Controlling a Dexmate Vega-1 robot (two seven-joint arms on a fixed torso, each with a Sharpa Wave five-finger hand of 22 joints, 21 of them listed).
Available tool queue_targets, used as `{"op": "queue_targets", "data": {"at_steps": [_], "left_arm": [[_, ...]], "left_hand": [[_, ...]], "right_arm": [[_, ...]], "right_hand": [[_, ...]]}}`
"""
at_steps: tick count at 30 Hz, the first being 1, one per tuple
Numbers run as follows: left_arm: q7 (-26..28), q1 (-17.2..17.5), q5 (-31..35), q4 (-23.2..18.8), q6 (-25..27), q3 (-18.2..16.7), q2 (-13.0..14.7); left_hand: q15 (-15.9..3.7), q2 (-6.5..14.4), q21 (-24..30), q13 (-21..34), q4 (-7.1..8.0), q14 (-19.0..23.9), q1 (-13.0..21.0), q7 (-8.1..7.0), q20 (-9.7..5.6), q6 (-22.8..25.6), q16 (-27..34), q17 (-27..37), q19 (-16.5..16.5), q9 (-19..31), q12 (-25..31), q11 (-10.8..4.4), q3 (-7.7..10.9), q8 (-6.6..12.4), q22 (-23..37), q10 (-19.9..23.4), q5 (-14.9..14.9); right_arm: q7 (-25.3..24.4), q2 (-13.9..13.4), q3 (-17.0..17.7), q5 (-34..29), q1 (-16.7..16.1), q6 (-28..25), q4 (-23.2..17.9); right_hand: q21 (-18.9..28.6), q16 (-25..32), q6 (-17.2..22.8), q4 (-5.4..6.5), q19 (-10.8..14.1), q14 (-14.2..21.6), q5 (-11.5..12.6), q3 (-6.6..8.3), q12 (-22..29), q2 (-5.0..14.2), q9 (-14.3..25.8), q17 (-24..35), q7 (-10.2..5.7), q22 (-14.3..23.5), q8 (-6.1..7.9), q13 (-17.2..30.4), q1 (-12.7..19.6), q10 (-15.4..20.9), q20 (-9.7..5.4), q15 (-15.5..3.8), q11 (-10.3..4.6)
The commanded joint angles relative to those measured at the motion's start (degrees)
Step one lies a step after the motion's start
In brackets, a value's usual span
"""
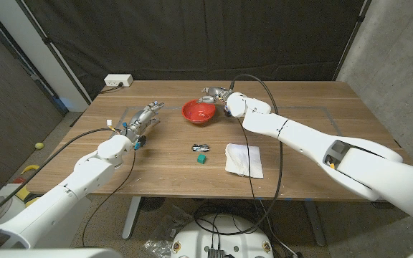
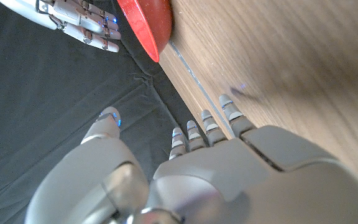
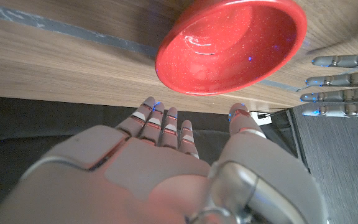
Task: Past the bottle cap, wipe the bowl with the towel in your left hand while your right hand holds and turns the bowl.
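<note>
Towel waiting nearest me, both hands reaching empty toward the bowl.

White towel (image 1: 244,159) is lying closest to me, well on my side of the red bowl (image 1: 198,111) and toward my right, and neither hand is holding it. I am taking the bowl as landmark: my right hand (image 1: 217,95) is hovering just beside its far right rim, fingers spread and gripping nothing, clearly the nearer hand. My left hand (image 1: 143,119) is sitting well to the bowl's left, fingers stretched out and apart, pointing toward it and also empty. Just left of the towel the green bottle cap (image 1: 201,159) is lying, with a small dark object (image 1: 200,147) just beyond it. I judge my right hand's grasp of the bowl is coming first.
</note>
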Motion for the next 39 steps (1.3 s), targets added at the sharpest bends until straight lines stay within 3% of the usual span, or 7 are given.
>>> {"op": "queue_targets", "data": {"at_steps": [1, 8, 16, 28, 31, 34, 39], "left_arm": [[-0.3, 0.34, -0.68, 0.7, -0.43, -0.51, 0.23], [-0.29, 0.12, -0.72, 0.83, -0.31, -0.51, 0.24], [-0.27, -0.17, -0.76, 1.27, -0.3, -0.44, 0.08], [-1.04, -1.65, -0.63, 2.53, -0.15, 0.26, -0.48], [-1.23, -2.07, -0.67, 2.95, -0.17, 0.42, -0.72], [-1.59, -2.54, -0.66, 3.42, -0.15, 0.67, -0.9], [-2.02, -3.18, -0.76, 4.1, -0.09, 0.96, -1.2]], "left_hand": [[0.15, 0.53, -0.03, 0.26, 0.17, -0.06, 0.11, -0.07, -0.01, 0.17, 0.19, 0.15, -0.15, 0.15, 0.19, -0.01, -0.22, -0.06, 0.06, 0.08, 0.27], [0.22, 0.57, -0.02, 0.26, 0.23, -0.1, 0.07, -0.07, -0.07, 0.08, 0.19, 0.15, -0.15, 0.15, 0.16, -0.01, -0.31, -0.12, 0.07, -0.01, 0.27], [0.13, 0.6, 0.0, 0.26, 0.28, -0.12, 0.05, -0.11, -0.03, 0.1, 0.19, 0.15, -0.13, 0.15, 0.15, -0.02, -0.39, -0.14, 0.07, -0.05, 0.28], [0.21, 0.67, 0.0, 0.26, 0.3, -0.12, 0.14, -0.18, -0.04, -0.01, 0.2, 0.13, -0.2, 0.14, 0.12, -0.18, -0.49, -0.21, 0.07, -0.16, 0.31], [0.22, 0.7, 0.0, 0.26, 0.31, -0.14, 0.16, -0.18, -0.04, 0.03, 0.19, 0.13, -0.22, 0.14, 0.13, 0.0, -0.51, -0.2, 0.08, -0.16, 0.31], [0.25, 0.74, 0.0, 0.26, 0.33, -0.16, 0.17, -0.14, -0.03, 0.05, 0.19, 0.13, -0.22, 0.14, 0.1, -0.04, -0.52, -0.2, 0.08, -0.24, 0.31], [0.24, 0.81, 0.01, 0.26, 0.35, -0.16, 0.19, -0.11, 0.03, 0.0, 0.2, 0.13, -0.24, 0.14, 0.09, 0.01, -0.55, -0.23, 0.08, -0.3, 0.31]], "right_arm": [[1.57, 5.65, -3.53, -1.17, 5.08, -0.2, 11.04], [1.31, 8.76, -5.3, -1.35, 7.61, 0.9, 18.17], [1.04, 10.52, -7.01, -1.79, 9.11, 1.0, 22.54], [0.12, 11.91, -11.74, -6.23, 10.47, -0.87, 24.83], [-0.06, 12.08, -12.46, -7.06, 10.68, -1.17, 25.23], [-0.68, 12.08, -13.01, -7.91, 10.69, -1.38, 25.36], [-1.59, 12.07, -14.05, -9.57, 10.73, -1.79, 25.38]], "right_hand": [[0.21, 0.39, 0.59, -0.35, 0.31, 0.12, 0.19, 0.36, 0.36, 0.53, 0.12, 0.1, 0.07, 0.17, 0.31, 0.22, 0.97, 0.58, 0.19, -0.33, -0.09], [0.3, 0.38, 0.62, -0.56, 0.53, 0.17, 0.28, 0.57, 0.41, 0.85, 0.12, 0.05, 0.04, 0.17, 0.33, 0.21, 1.65, 0.67, 0.0, -0.5, -0.14], [0.65, 0.67, 1.17, -1.05, 1.4, 1.26, 0.3, 0.98, 0.82, 1.19, 0.11, -0.06, 0.12, 0.15, 0.54, 0.19, 3.08, 1.76, 0.11, -1.1, -0.49], [3.2, 1.34, 6.59, -3.25, 7.09, 8.24, 0.51, 2.76, 2.39, -0.06, 0.08, -0.23, 0.31, 0.12, 1.87, 0.22, 13.04, 7.68, -1.41, -4.36, -2.41], [3.82, 1.57, 7.51, -3.22, 8.19, 10.17, 0.75, 2.83, 2.63, -0.8, 0.07, -0.15, 0.15, 0.18, 1.94, 0.25, 15.37, 8.89, -1.71, -5.67, -2.9], [5.05, 2.64, 9.76, -2.85, 10.25, 14.51, 1.08, 2.82, 3.44, -1.23, 0.08, 0.27, -0.39, 0.35, 2.37, 0.32, 18.18, 11.95, -2.46, -7.57, -2.97], [7.56, 4.93, 13.9, -2.46, 13.9, 21.4, 1.4, 2.6, 4.92, -1.17, 0.07, 1.51, -1.5, 0.83, 3.22, 0.49, 21.62, 17.57, -3.35, -11.03, -4.38]]}}
